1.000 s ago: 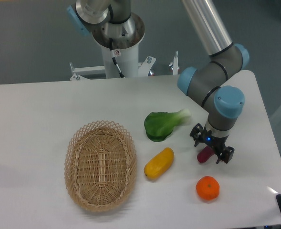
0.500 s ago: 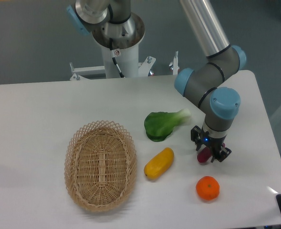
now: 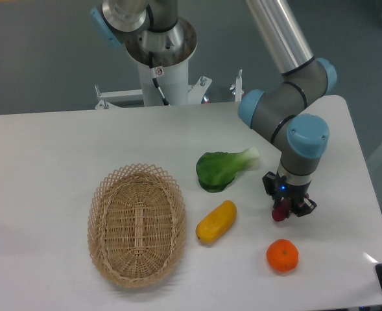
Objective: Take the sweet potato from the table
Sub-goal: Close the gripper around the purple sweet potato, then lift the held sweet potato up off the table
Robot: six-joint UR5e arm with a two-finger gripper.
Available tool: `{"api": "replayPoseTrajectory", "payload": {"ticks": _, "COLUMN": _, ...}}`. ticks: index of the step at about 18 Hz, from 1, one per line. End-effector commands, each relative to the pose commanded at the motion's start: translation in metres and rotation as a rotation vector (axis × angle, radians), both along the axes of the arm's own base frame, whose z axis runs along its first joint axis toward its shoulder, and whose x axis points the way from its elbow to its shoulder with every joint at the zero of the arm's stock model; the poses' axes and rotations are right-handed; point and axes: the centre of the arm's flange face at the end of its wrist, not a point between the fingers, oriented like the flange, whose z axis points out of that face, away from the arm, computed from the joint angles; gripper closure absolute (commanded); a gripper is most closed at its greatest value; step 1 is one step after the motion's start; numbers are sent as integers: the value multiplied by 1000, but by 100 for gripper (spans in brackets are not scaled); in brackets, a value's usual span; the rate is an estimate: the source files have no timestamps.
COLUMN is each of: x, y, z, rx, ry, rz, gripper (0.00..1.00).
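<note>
Over on the right side of the table (image 3: 61, 142), the gripper (image 3: 284, 210) is now seen clamped around the sweet potato (image 3: 280, 213). A second ago the fingers were spread wide on either side of it; half a second ago they were still open, and now they're pinched right onto the reddish-purple tuber, so only a small bit of it is left showing between them. Looks like the grasp has been made and only the lift is left, though whether it's already off the surface can't be told from this angle.

Everything else has been left alone: the yellow vegetable (image 3: 216, 221) just left of the gripper, the orange (image 3: 282, 255) below it nearer the front edge, the leafy green (image 3: 224, 168) further back, and the wicker basket (image 3: 136, 223) well apart on the left. The tabletop is plain matte white, and a grey floor plus the arm's white pedestal (image 3: 163, 71) can be seen behind it.
</note>
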Motion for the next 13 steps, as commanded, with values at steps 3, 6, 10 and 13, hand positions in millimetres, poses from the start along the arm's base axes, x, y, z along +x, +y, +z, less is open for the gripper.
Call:
{"api": "replayPoseTrajectory", "payload": {"ticks": 3, "x": 5, "y": 4, "z": 34, "rx": 88, "ry": 8, "rz": 12, "gripper": 67}}
{"api": "replayPoseTrajectory", "payload": {"ticks": 6, "x": 11, "y": 9, "z": 66, "rx": 185, "ry": -1, "rz": 44, "gripper": 67}}
{"api": "replayPoseTrajectory", "payload": {"ticks": 10, "x": 26, "y": 14, "z": 97, "rx": 260, "ry": -14, "rz": 96, "gripper": 67}}
{"api": "replayPoseTrajectory", "payload": {"ticks": 13, "x": 39, "y": 25, "z": 109, "rx": 303, "ry": -36, "rz": 126, "gripper": 66}}
